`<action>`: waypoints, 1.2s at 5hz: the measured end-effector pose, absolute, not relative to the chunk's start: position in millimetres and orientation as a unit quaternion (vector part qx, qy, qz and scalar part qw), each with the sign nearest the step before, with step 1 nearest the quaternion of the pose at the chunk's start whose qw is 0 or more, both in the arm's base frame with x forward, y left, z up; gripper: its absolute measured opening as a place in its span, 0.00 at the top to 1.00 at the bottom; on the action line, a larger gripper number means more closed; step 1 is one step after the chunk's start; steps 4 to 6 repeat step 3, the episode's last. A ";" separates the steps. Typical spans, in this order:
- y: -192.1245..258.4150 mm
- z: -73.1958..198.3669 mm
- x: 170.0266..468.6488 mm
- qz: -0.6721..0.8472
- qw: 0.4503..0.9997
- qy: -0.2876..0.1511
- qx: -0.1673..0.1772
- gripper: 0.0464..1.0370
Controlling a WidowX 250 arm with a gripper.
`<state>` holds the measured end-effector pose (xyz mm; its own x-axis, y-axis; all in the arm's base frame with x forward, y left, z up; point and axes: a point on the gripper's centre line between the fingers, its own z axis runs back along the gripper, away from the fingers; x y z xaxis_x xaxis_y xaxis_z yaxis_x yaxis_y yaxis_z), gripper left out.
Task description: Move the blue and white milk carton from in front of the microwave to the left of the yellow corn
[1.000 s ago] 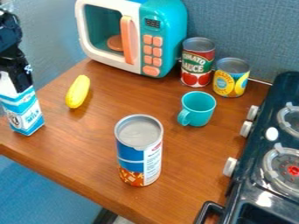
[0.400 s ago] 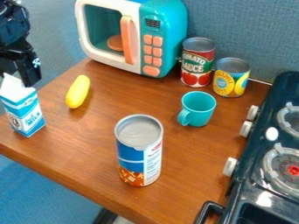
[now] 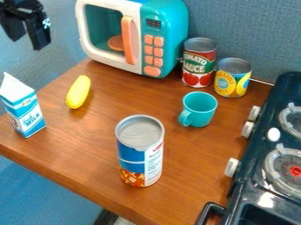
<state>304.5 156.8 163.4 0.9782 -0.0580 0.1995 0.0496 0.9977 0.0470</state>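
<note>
Gripper [image 3: 28,44] hanging empty above milk carton [image 3: 27,115]

Its jaws are standing clearly apart, gripping nothing; the carton is standing on the wooden table [image 3: 88,136] at the view's left, near the yellow toy [image 3: 78,92]

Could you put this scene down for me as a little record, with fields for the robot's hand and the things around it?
Hand: black hand, open, holding nothing, at upper left
Nearest to hand: blue-and-white carton, upright
Right of carton: yellow oblong item, lying down
Front: tall blue can, upright
Cup: teal cup, upright
Back: teal-and-white toy microwave
Right of microwave: red-and-green can; shorter yellow can
Right side: dark toy stove
Surface: brown wooden table
</note>
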 end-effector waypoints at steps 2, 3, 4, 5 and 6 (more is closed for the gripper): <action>170.9 144.9 333.3 0.000 0.999 -0.047 0.026 0.04; 171.6 125.7 332.8 0.041 0.999 -0.017 0.018 0.04; 171.6 125.7 332.8 0.041 0.999 -0.017 0.018 0.04; 171.6 125.7 332.8 0.041 0.999 -0.017 0.018 0.04; 171.6 125.7 332.8 0.041 0.999 -0.017 0.018 0.04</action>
